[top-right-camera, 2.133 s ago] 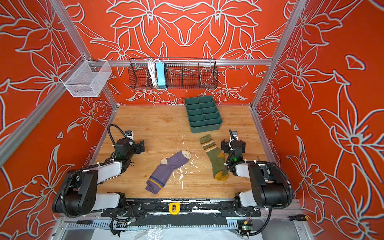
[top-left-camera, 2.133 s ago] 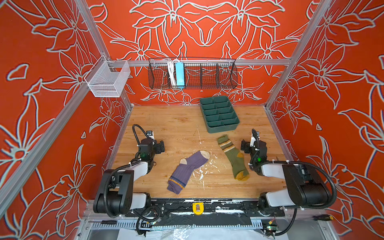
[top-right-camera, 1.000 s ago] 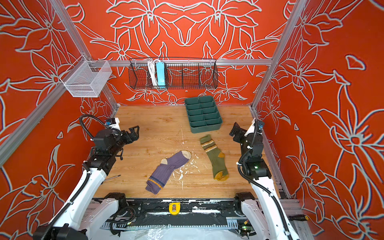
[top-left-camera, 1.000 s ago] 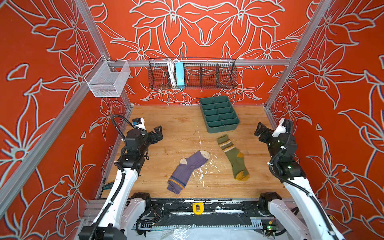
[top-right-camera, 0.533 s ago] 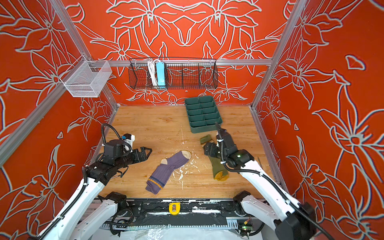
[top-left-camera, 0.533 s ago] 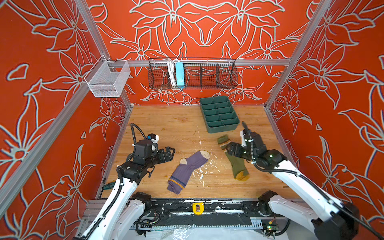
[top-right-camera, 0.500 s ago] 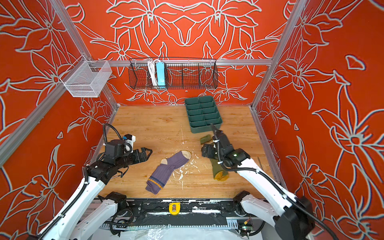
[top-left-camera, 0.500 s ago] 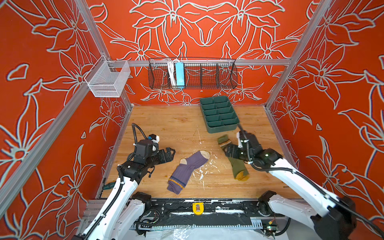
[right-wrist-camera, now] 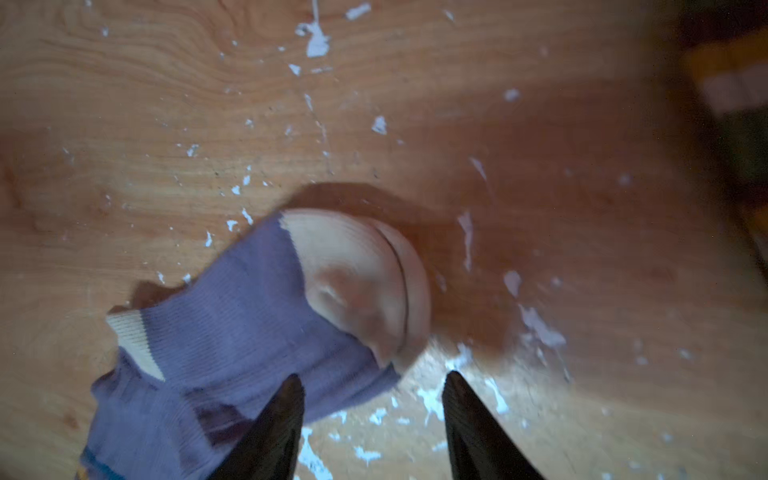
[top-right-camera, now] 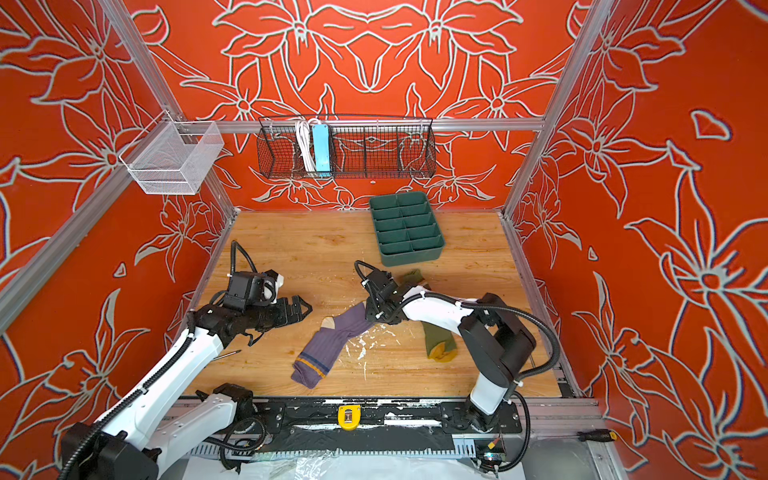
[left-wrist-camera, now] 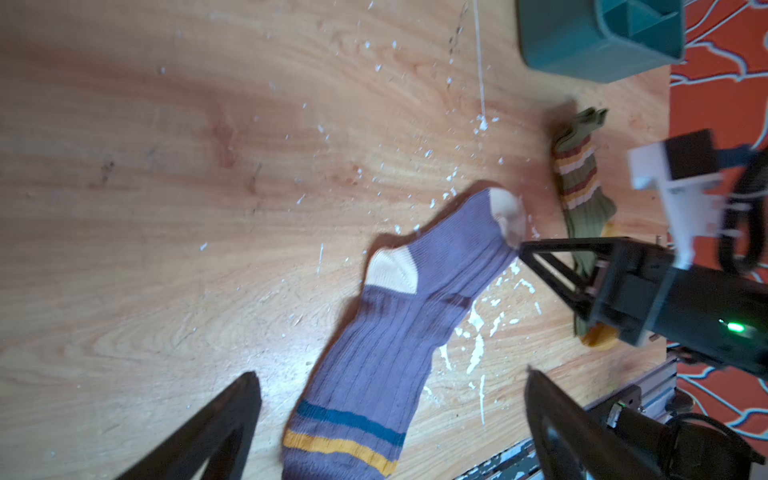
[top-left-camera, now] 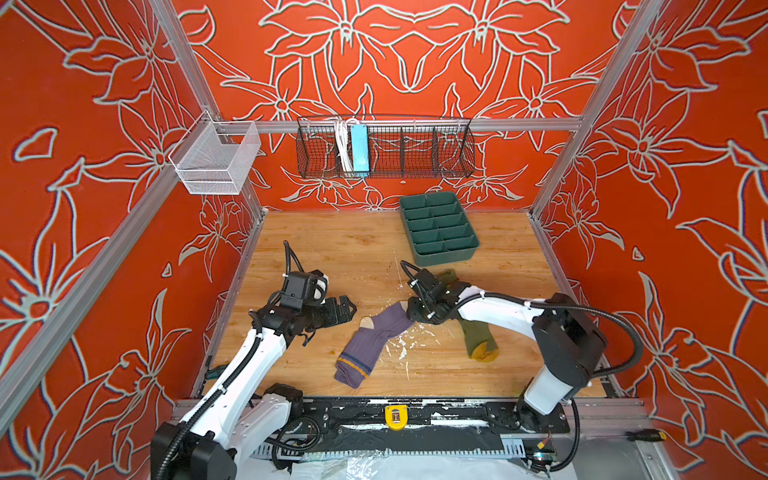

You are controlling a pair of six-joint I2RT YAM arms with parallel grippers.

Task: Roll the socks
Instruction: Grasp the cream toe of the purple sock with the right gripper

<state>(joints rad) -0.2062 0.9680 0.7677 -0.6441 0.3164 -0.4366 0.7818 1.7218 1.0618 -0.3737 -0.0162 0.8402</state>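
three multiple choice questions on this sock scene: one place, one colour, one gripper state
1. Where does the green divided tray stand?
A. by the front rail
B. at the back of the table, beyond the olive sock
C. hung on the wall

2. What colours are the cuff stripes of the purple sock?
A. red and white
B. green and pink
C. yellow and blue

3. How is the left gripper?
A. open, holding nothing
B. shut on a sock
C. shut on the tray

Answers:
1 B, both top views show it on the wood behind the olive sock.
2 C, the left wrist view shows both stripes.
3 A, its jaws stand wide apart beside the purple sock.
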